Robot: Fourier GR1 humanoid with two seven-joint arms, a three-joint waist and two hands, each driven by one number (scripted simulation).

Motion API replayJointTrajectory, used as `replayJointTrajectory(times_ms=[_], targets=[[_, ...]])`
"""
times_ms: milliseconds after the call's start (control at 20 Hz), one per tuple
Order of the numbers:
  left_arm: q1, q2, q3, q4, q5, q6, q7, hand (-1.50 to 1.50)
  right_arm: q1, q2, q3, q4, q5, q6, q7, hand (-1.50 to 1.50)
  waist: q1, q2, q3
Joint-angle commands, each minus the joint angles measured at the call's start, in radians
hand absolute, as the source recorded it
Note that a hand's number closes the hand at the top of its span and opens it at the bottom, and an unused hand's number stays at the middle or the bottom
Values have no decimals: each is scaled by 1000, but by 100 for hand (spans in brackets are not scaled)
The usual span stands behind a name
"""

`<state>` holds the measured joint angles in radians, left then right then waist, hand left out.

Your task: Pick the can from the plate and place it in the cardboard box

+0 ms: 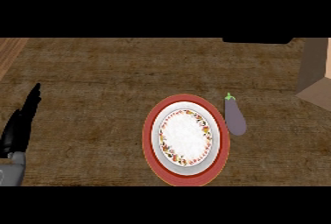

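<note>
A round plate [186, 139] with a red rim, a white middle and a flowered ring lies on the brown counter, right of centre. Nothing stands on it; no can shows anywhere in the head view. The cardboard box [315, 72] shows only partly at the right edge, its flap pointing inward. My left hand [19, 124] rests at the left edge with its fingers straight and pointing up, far from the plate. My right hand is out of view.
A purple eggplant [234, 116] with a green stem lies just right of the plate, almost touching its rim. A dark object [257, 40] sits at the counter's far edge, upper right. A lighter wooden strip [9, 52] borders the top left corner.
</note>
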<state>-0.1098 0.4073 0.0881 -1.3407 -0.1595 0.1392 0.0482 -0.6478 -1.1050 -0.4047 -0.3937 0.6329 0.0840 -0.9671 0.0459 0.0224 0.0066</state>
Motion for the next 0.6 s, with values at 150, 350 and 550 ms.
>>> replayJointTrajectory(times_ms=[150, 350, 550], targets=[[-38, -31, -19, 32, -23, 15, 4, 0, -175, 40, 6, 104, -13, 137, 21, 150, 12, -2, -3], [-37, -25, -18, -2, -22, 7, 31, 0, -279, 50, 27, 144, 13, 169, 123, 150, 29, 0, -3], [-93, -13, -20, 39, -30, -9, 28, 0, -394, 120, 36, 171, 23, 180, 254, 150, 38, 8, -3]])
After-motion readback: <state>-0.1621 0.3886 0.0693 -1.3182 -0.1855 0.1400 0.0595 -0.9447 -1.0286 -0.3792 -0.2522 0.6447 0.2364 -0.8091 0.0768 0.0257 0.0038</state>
